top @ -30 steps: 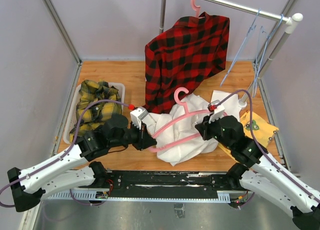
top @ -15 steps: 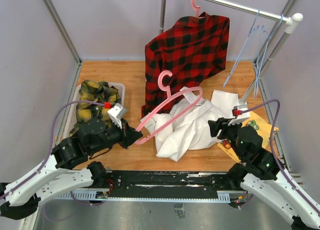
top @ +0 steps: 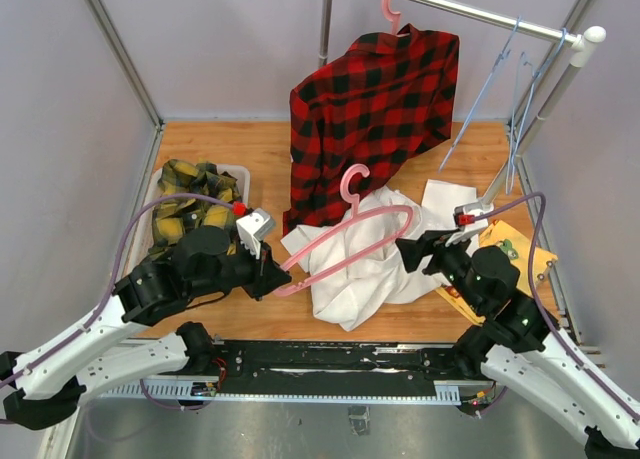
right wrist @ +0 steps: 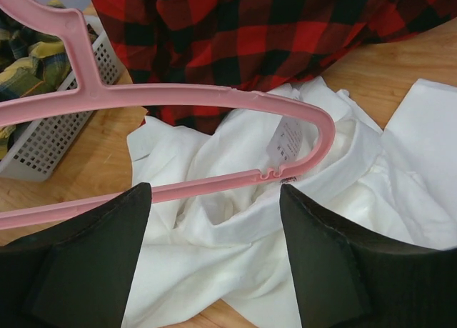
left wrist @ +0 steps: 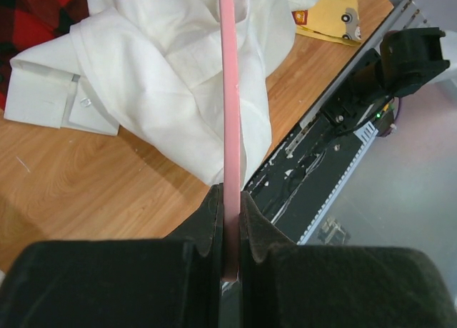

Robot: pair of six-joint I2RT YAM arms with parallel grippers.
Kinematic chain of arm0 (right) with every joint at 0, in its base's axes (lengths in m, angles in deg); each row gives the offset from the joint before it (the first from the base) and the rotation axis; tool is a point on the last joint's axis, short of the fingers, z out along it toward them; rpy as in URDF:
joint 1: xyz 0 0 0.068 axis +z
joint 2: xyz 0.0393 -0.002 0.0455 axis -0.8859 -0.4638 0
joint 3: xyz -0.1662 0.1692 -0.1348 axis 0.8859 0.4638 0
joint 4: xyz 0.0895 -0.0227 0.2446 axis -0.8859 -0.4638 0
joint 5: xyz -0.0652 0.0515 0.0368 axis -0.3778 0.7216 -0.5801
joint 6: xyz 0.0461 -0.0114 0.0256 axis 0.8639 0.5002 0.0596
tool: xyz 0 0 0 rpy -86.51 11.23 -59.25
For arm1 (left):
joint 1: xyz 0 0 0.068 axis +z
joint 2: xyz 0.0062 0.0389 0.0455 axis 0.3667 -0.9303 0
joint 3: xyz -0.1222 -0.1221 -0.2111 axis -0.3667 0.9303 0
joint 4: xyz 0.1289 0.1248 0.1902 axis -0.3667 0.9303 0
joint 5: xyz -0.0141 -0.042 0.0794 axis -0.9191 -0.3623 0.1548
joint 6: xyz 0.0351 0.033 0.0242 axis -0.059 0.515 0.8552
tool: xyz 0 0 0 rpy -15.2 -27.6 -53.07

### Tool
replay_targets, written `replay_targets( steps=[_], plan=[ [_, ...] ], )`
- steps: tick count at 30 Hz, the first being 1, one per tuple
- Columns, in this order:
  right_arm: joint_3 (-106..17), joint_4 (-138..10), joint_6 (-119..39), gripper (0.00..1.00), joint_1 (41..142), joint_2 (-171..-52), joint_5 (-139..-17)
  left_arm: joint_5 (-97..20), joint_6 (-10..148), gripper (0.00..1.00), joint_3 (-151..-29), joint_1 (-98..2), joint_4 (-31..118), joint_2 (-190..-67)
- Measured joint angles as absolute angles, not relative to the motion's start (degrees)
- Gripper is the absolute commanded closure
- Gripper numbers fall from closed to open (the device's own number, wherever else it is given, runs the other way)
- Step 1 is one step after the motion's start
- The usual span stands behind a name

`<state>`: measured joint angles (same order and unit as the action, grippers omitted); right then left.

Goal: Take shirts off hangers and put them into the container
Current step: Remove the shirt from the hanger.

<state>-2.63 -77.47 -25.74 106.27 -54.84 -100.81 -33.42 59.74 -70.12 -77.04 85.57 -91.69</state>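
Observation:
My left gripper (top: 277,276) (left wrist: 230,221) is shut on the near end of a pink hanger (top: 352,241) (left wrist: 230,92) (right wrist: 214,96). The hanger slants over the white shirt (top: 360,274) (left wrist: 164,85) (right wrist: 235,256), which lies crumpled on the wooden table, and its far end is in the air above the shirt. To the right of the shirt my right gripper (top: 415,252) (right wrist: 216,192) stands open, its fingers apart from the hanger and the cloth. A red-and-black plaid shirt (top: 375,99) (right wrist: 285,28) hangs from another pink hanger (top: 395,4) on the rail. The yellow-and-green plaid shirt (top: 190,214) (right wrist: 28,63) lies in the white basket (top: 237,172) (right wrist: 50,135).
Two light-blue hangers (top: 515,79) hang bare at the right end of the metal rail (top: 480,14). A flat yellow cloth (top: 525,254) (left wrist: 328,13) lies on the table at the right, under my right arm. Grey walls close in both sides.
My right gripper has opened beside the pink hanger. My left gripper has kept its hold and swung the hanger left, then partly back.

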Motion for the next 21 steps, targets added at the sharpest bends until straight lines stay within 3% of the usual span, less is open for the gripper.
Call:
replay_targets(
  steps=[16,21],
  plan=[
    [0.2,-69.7,-20.5,0.32,106.3,-70.9,-103.6,-36.6,60.3,0.99,-70.1,-77.0,85.5,-90.9],
    [0.2,-68.8,-19.8,0.4,106.3,-72.7,-104.6,-35.0,60.4,1.0,-70.1,-77.0,85.7,-90.7]
  ],
)
